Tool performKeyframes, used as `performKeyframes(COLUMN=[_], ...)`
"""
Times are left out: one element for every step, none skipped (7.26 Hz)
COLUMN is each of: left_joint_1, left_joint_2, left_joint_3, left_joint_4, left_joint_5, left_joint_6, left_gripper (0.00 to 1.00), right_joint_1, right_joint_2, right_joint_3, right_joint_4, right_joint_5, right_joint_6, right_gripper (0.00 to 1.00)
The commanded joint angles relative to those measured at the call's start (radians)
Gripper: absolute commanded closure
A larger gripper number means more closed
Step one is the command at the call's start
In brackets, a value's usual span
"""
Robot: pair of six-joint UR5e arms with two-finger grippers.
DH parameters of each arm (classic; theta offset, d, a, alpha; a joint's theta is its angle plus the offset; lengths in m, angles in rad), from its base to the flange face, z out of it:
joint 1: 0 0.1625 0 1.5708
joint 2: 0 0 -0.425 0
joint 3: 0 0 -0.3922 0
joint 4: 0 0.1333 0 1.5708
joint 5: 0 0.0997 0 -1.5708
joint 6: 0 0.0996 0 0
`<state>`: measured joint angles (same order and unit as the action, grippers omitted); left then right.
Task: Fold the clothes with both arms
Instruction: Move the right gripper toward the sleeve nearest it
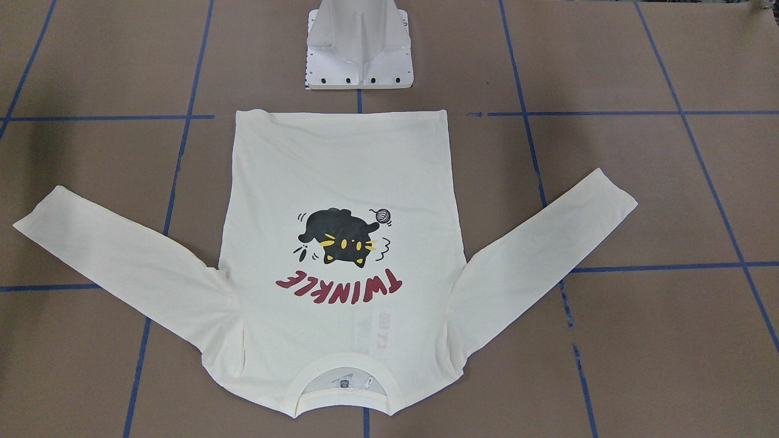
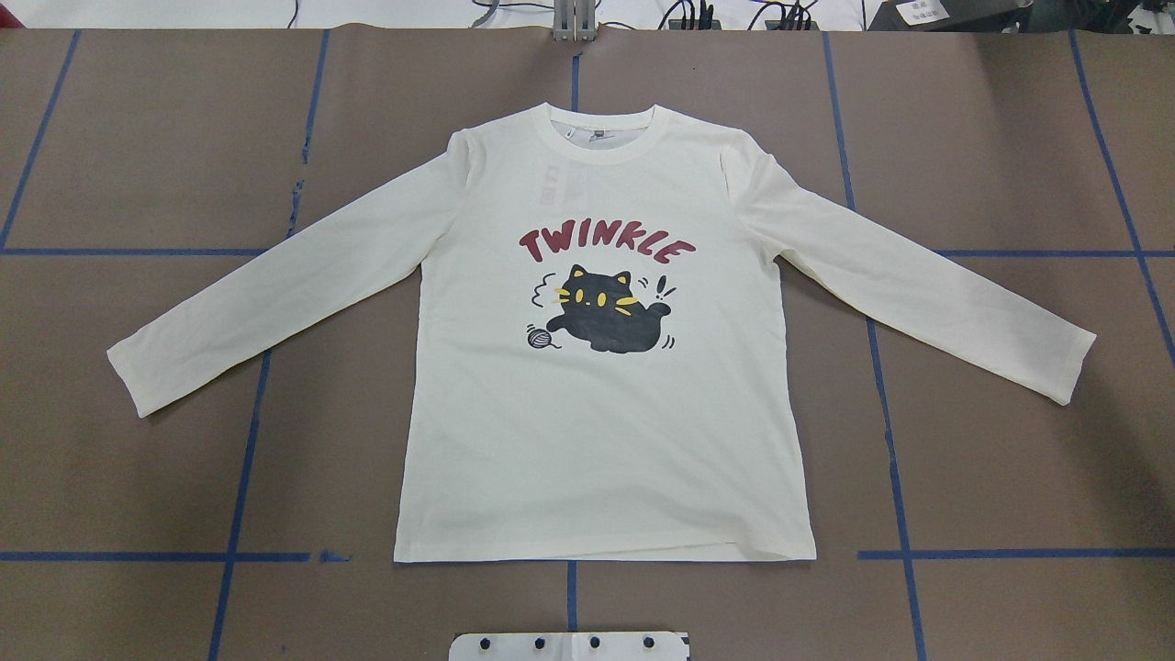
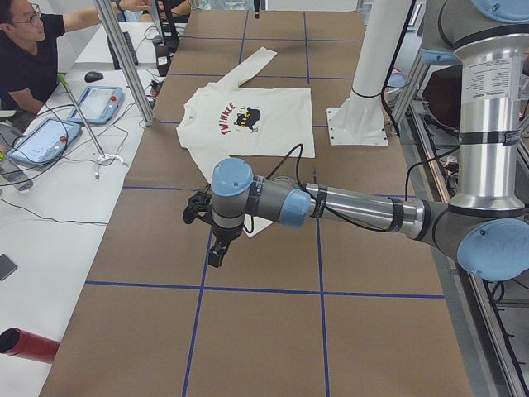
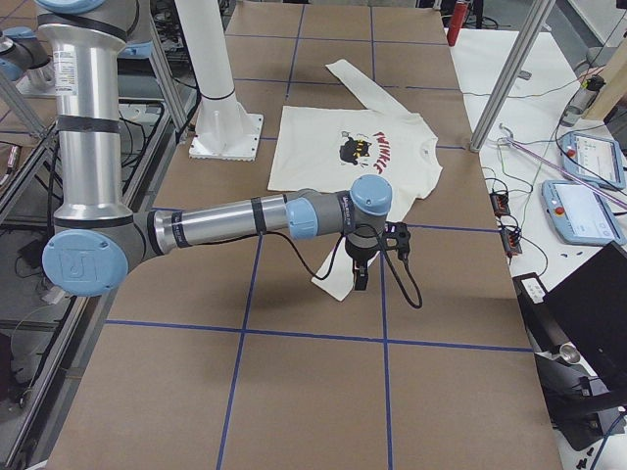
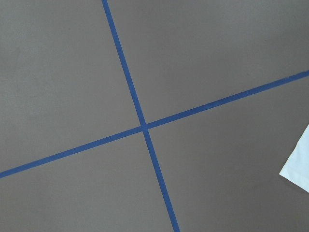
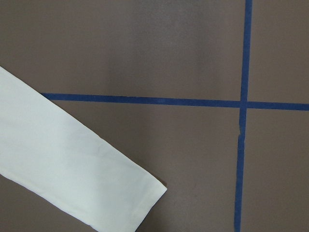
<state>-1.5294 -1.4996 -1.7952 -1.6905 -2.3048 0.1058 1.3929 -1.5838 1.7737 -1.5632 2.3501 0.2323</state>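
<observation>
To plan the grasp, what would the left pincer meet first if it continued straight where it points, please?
Probably the brown table near the blue tape cross, not the sleeve; depth is unclear.

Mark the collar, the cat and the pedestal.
collar (image 2: 608, 154): overhead view, middle of the front rib.
cat (image 2: 613, 321): overhead view, its black body.
pedestal (image 1: 359, 73): front-facing view, its white foot plate.

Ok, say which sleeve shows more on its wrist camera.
The sleeve on the robot's right: a long stretch crosses the right wrist view; the left sleeve shows only a cuff corner in its view.
</observation>
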Motion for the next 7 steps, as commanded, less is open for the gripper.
performKeyframes(left_joint_1=[0.002, 0.002, 0.002, 0.002, 0.0, 0.0, 0.0], left_joint_2=[-0.004, -0.001, 0.001, 0.002, 0.004, 0.005, 0.005], left_joint_3=[-0.018, -0.018, -0.018, -0.019, -0.021, -0.012, -0.01], left_joint_4=[0.012, 0.014, 0.011, 0.012, 0.014, 0.015, 0.015], left_joint_5=[-0.043, -0.05, -0.048, -0.05, -0.051, -0.051, -0.051], left_joint_6=[-0.014, -0.012, -0.011, -0.011, -0.011, -0.011, -0.011], left_gripper=[0.0, 0.0, 0.0, 0.0, 0.0, 0.0, 0.0], right_joint_1=[0.0, -0.002, -0.003, -0.006, -0.021, -0.055, -0.121], right_joint_2=[-0.001, -0.001, -0.001, -0.001, 0.002, 0.005, 0.004], right_joint_3=[0.0, 0.001, 0.001, -0.013, -0.019, -0.017, -0.019], right_joint_4=[0.0, 0.0, 0.0, -0.001, 0.0, 0.006, 0.081], right_joint_5=[0.0, 0.002, 0.002, 0.003, 0.006, 0.008, 0.006], right_joint_6=[0.002, -0.004, -0.007, -0.002, -0.001, 0.002, 0.005], right_gripper=[0.0, 0.0, 0.0, 0.0, 0.0, 0.0, 0.0])
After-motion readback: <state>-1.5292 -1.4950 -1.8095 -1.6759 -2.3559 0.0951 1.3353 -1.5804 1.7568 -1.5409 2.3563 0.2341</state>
